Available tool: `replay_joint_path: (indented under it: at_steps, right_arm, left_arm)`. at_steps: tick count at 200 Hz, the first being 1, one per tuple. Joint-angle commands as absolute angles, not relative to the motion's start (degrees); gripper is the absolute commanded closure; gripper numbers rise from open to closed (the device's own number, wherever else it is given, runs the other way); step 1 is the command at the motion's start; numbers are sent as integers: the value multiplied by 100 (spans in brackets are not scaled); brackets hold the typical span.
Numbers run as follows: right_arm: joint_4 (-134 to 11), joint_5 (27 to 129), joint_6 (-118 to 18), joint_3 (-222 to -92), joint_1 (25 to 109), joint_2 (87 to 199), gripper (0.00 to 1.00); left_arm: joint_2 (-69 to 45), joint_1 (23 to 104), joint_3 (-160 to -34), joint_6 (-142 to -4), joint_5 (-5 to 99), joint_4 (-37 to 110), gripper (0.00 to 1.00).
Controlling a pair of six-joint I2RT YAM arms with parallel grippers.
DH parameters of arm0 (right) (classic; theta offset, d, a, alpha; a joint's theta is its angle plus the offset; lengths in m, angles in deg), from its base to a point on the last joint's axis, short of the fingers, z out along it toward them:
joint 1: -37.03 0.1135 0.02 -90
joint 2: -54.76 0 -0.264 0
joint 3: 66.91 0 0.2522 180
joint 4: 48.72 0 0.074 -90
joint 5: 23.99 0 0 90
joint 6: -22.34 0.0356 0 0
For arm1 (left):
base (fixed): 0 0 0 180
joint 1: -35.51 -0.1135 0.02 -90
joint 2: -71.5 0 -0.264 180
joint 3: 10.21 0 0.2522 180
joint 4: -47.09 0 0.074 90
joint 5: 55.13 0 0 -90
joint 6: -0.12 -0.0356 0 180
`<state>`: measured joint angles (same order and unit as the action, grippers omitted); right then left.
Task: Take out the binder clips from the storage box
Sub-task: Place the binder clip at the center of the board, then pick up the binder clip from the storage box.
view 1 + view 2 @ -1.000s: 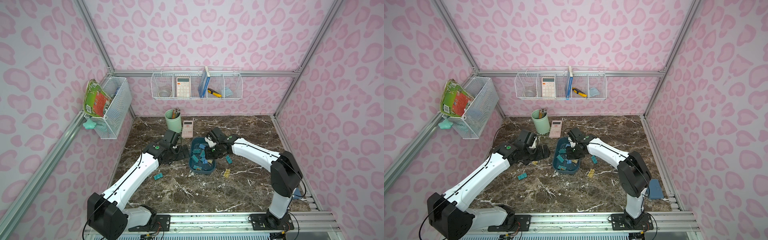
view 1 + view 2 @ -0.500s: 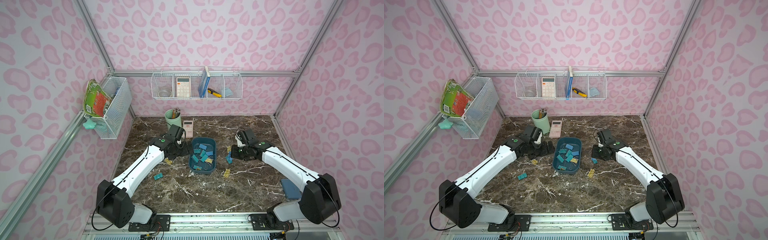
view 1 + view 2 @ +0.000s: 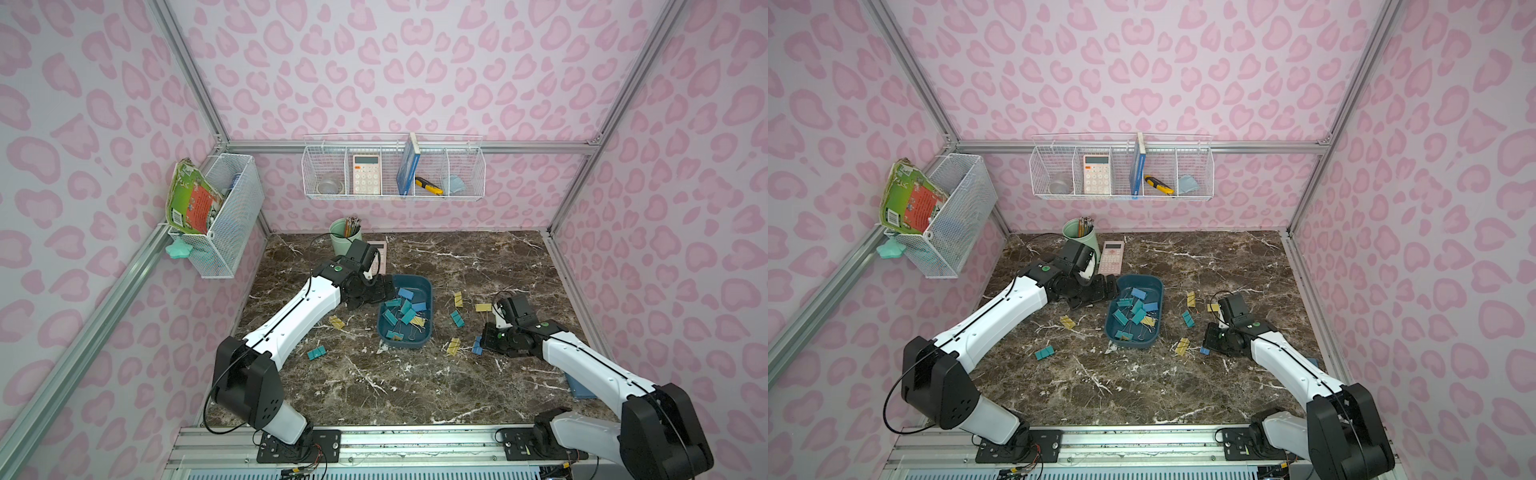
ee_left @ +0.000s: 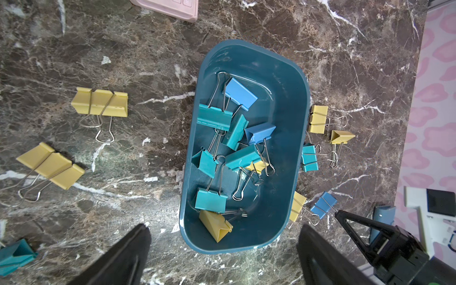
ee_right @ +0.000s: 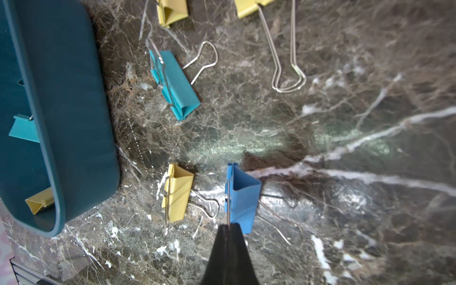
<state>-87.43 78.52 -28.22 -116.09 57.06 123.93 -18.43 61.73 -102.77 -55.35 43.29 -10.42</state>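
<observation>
Marble tabletop point(image 5: 345, 123): storage box point(image 5: 74, 111) wall half-hides some binder clips point(image 5: 24, 128).

Both top views are evenly bright under soft overhead light. The arms throw only faint, diffuse shadows on the dark brown, white-veined marble tabletop point(image 3: 415, 386). The wide lens bows the silver aluminium frame rails point(image 3: 187, 70) toward the picture edges.

In the left wrist view the shallow dark teal plastic storage box point(image 4: 283, 118) is sharp, with pale glare on its floor. The black fingers point(image 4: 123, 256) of the left gripper point(image 4: 224, 227) are soft.

In the right wrist view the blue folded-metal binder clip point(image 5: 243, 197) is crisp and the right gripper point(image 5: 228, 225) is out of focus. A greenish sheen lies on the marble, and the stone farther off blurs.
</observation>
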Motion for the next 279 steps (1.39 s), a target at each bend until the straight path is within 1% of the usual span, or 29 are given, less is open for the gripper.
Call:
replay_joint_path:
  at_steps: [1, 31, 47, 78, 92, 95, 97, 107, 113, 130, 133, 141, 159, 172, 177, 201, 228, 279]
  right_arm:
    - [-8454, 7920, -2825, -11441, 5622, 12384, 97]
    - [-8501, 7847, -2978, -11468, 5511, 12329, 55]
    - [-8606, 7703, -3060, -11631, 5500, 12234, 37]
    - [-8718, 7569, -3224, -12033, 5500, 12082, 17]
    - [-8715, 7537, -3246, -12181, 5504, 12038, 7]
    - [-8718, 7533, -3253, -12217, 5505, 12033, 2]
    - [-8716, 7533, -3251, -12231, 5507, 12026, 1]
    - [-8679, 7524, -3259, -12323, 5522, 12004, 1]
    - [-8675, 7517, -3264, -12386, 5541, 12004, 1]
    - [-8636, 7466, -3250, -12538, 5646, 12016, 0]
    - [-8632, 7456, -3255, -12571, 5665, 12023, 0]
    - [-8622, 7421, -3253, -12629, 5729, 12045, 0]
    - [-8588, 7357, -3250, -12729, 5842, 12115, 0]
    - [-8569, 7322, -3251, -12768, 5905, 12170, 1]
    - [-8561, 7313, -3252, -12784, 5917, 12189, 0]
    - [-8494, 7295, -3242, -12800, 5944, 12213, 0]
    - [-8455, 7295, -3240, -12817, 5952, 12177, 0]
    - [-8558, 7322, -3355, -12891, 5953, 12158, 1]
  left_arm:
    - [-1907, 6192, -10390, -5604, 4427, -1165, 6]
    - [-1977, 6223, -10462, -5638, 4451, -1267, 10]
    - [-2004, 6254, -10478, -5665, 4478, -1324, 15]
    - [-2116, 6305, -10526, -5700, 4465, -1409, 25]
    - [-2210, 6343, -10565, -5735, 4469, -1415, 31]
    - [-2227, 6348, -10570, -5743, 4470, -1421, 32]
    - [-2243, 6353, -10571, -5744, 4471, -1420, 32]
    - [-2327, 6385, -10622, -5743, 4471, -1431, 34]
    - [-2391, 6403, -10650, -5749, 4479, -1439, 39]
    - [-2574, 6485, -10687, -5783, 4437, -1457, 46]
    - [-2618, 6507, -10687, -5794, 4422, -1457, 49]
    - [-2714, 6530, -10895, -5797, 4432, -1473, 53]
    - [-2947, 6619, -11049, -5659, 4437, -1541, 55]
    - [-3106, 6658, -11140, -5463, 4494, -1566, 63]
    - [-3156, 6669, -11164, -5355, 4506, -1564, 65]
    - [-3372, 6680, -11134, -4767, 4663, -1418, 65]
    - [-3473, 6748, -10829, -4088, 4993, -810, 67]
    - [-3807, 7030, -10806, -3443, 4815, -417, 74]
